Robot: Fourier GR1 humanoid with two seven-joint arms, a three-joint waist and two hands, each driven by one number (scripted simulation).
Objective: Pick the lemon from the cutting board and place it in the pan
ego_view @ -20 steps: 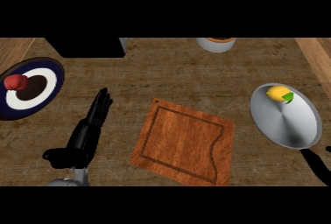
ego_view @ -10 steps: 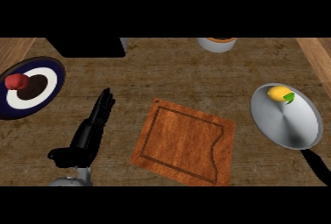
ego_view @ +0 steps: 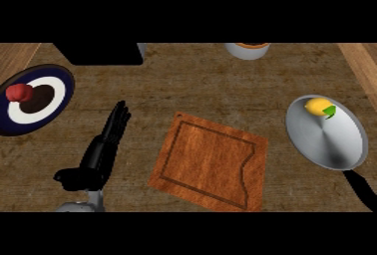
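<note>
**Lemon in the pan, board bare**

Lemon (ego_view: 319, 106) sits inside the silver pan (ego_view: 327, 144), up at the far end of it, close to the rim. There's a little green bit stuck to its right side, probably a leaf, though it's hard to tell from this angle. The pan is on the right side of the counter (ego_view: 199, 84), and its black handle (ego_view: 361, 191) runs off toward the lower right corner.

The wooden cutting board (ego_view: 210, 162) lies in the middle, turned at a slant, with nothing on it. It's well apart from the pan, with bare counter between them.

Left hand (ego_view: 99, 152) is just left of the board, lying flat over the counter with its fingers straight and pointing away from the robot, thumb sticking out to the left. It isn't holding anything and isn't touching the board. No right hand showing anywhere in the head view.

Other stuff: a round plate (ego_view: 63, 99) with a dark blue rim and a white ring at the far left edge, with a red thing (ego_view: 20, 92) on it. A black box-like object (ego_view: 99, 53) is at the top left, and a grey cup-like container (ego_view: 247, 50) sits at the top edge, cut off by the frame.
</note>
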